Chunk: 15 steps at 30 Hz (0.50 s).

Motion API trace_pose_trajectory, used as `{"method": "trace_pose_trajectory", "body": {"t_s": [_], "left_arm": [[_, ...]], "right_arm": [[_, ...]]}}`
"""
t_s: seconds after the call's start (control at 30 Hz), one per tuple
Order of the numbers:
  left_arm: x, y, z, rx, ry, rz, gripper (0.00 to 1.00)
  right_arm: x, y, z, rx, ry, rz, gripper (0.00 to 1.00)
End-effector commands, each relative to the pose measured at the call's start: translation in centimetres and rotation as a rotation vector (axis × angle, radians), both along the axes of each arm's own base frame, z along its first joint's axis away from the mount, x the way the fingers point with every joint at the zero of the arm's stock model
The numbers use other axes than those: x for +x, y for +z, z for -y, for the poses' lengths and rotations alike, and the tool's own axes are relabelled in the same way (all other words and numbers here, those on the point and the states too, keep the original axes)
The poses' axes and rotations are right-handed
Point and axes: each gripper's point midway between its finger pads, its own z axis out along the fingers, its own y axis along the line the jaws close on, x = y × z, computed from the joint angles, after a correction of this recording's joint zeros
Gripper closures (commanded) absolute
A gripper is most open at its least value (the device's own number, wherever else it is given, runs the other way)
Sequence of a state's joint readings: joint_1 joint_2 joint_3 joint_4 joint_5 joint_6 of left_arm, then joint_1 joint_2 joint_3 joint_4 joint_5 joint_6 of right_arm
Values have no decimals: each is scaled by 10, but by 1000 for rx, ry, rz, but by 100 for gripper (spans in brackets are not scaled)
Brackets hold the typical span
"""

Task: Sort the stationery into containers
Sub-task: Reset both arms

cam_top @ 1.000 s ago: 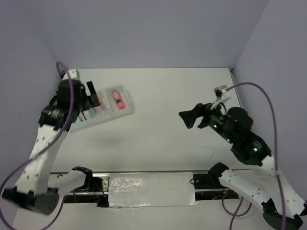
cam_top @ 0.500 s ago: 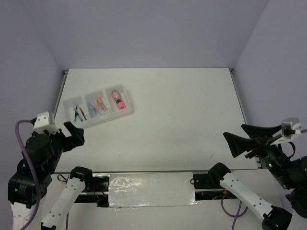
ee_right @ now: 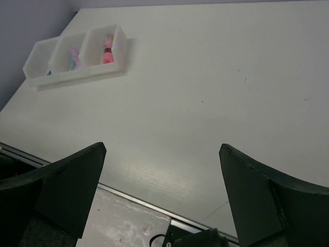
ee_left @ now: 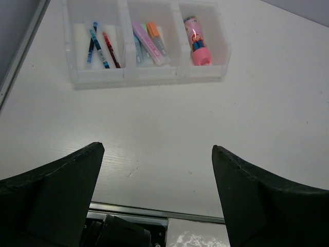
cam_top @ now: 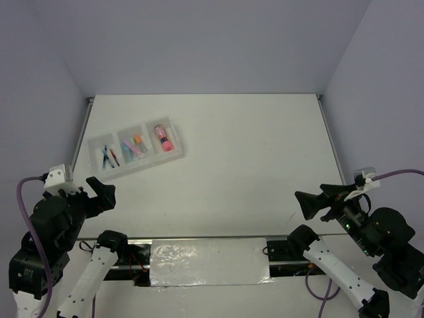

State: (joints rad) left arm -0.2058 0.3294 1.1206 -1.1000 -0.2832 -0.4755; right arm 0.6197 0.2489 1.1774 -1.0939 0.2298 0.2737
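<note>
The translucent white tray (cam_top: 177, 150) lies at the far left of the table. Its left compartment holds thin pens (cam_top: 107, 157), the middle one short highlighters (cam_top: 133, 146), the right one the stubby pink-red marker (cam_top: 162, 138). The left wrist view shows the tray (ee_left: 149, 77) with the pens (ee_left: 100, 43), highlighters (ee_left: 151, 41) and marker (ee_left: 198, 45). The right wrist view shows the tray (ee_right: 77, 72) far off at upper left. My left gripper (cam_top: 101, 189) (ee_left: 157, 149) is open and empty above the table's near left edge. My right gripper (cam_top: 310, 202) (ee_right: 162, 147) is open and empty above the near right edge.
A metal rail with a silvery plate (cam_top: 209, 262) runs along the near edge between the arm bases. Lilac walls close in the table on the left, back and right. Purple cables (cam_top: 23, 212) loop off both arms.
Both arms have drawn back from over the table to the near edge. The left gripper left the tray. In the last half second the right gripper shifted slightly left.
</note>
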Motion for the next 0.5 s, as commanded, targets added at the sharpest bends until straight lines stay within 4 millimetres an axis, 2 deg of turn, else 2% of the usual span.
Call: {"method": "trace_pose_trajectory", "body": {"t_s": [0.0, 0.47], "left_arm": [[5, 7, 1, 2, -3, 15, 1], [17, 6, 4, 4, -6, 11, 1]], "right_arm": [[6, 1, -3, 26, -12, 6, 0], [28, -12, -14, 21, -51, -46, 0]]}}
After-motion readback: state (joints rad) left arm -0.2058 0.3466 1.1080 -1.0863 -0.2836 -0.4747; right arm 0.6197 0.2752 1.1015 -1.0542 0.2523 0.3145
